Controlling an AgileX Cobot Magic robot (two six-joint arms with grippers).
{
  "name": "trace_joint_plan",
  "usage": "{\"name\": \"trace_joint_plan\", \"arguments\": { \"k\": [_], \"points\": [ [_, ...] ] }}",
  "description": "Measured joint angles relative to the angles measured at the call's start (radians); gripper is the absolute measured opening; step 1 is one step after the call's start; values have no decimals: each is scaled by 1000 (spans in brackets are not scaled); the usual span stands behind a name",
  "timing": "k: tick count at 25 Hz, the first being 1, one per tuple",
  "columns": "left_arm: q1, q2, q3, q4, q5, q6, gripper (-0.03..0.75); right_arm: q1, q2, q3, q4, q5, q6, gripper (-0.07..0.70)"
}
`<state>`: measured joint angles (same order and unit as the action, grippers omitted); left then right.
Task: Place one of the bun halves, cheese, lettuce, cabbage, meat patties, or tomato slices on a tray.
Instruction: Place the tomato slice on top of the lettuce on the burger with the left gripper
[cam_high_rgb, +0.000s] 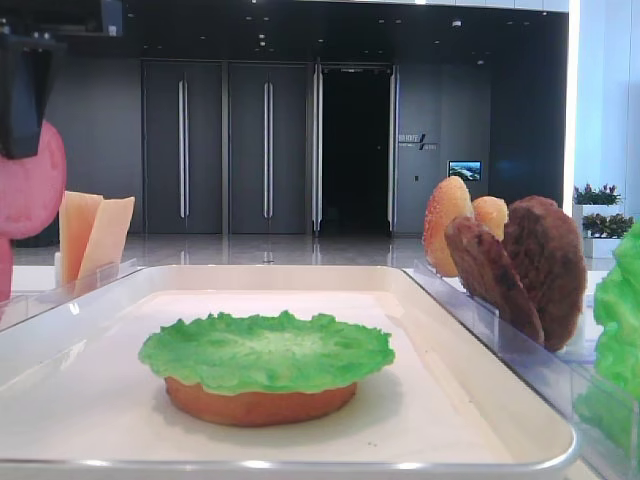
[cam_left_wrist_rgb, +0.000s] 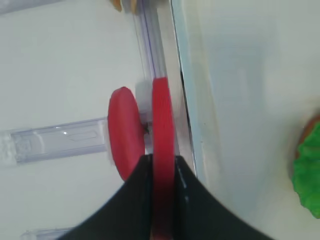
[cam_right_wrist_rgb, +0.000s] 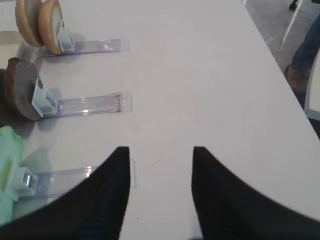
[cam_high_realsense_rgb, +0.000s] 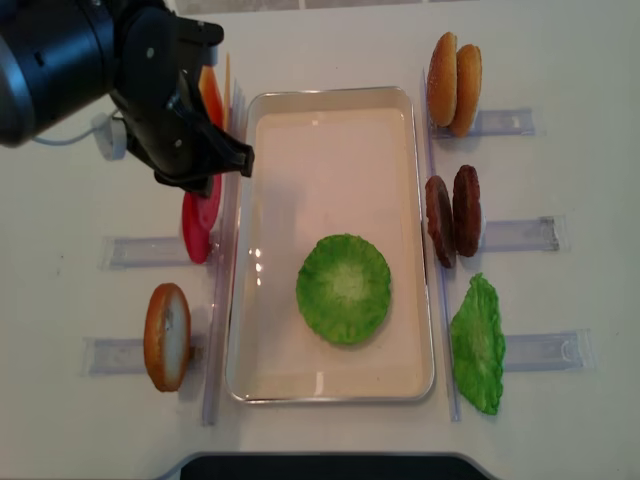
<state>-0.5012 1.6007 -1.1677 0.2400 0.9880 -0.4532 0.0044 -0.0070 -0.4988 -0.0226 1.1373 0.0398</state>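
My left gripper (cam_left_wrist_rgb: 163, 159) is shut on a tomato slice (cam_left_wrist_rgb: 163, 120), which is lifted above the clear rack beside the tray (cam_left_wrist_rgb: 240, 75). A second tomato slice (cam_left_wrist_rgb: 125, 132) stands just left of it. From above, the left arm (cam_high_realsense_rgb: 150, 80) covers the upper part of the tomato slices (cam_high_realsense_rgb: 200, 228). On the tray (cam_high_realsense_rgb: 330, 130) a green lettuce leaf (cam_high_realsense_rgb: 345, 288) lies on a flat bun base (cam_high_rgb: 260, 405). My right gripper (cam_right_wrist_rgb: 160, 150) hangs open over the bare white table with nothing between its fingers.
Clear racks flank the tray. On the left stand cheese slices (cam_high_rgb: 92, 235) and a bun half (cam_high_realsense_rgb: 167, 336). On the right stand two bun domes (cam_high_realsense_rgb: 455, 70), two meat patties (cam_high_realsense_rgb: 452, 215) and another lettuce leaf (cam_high_realsense_rgb: 478, 345).
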Motion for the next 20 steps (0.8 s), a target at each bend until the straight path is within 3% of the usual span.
{"name": "trace_joint_plan", "arguments": {
  "k": [15,20],
  "points": [
    [-8,-92,0,-106,16,17,54,0,0,0,0,0,0,309],
    [-59,-92,0,-106,16,22,54,0,0,0,0,0,0,309]
  ]
}}
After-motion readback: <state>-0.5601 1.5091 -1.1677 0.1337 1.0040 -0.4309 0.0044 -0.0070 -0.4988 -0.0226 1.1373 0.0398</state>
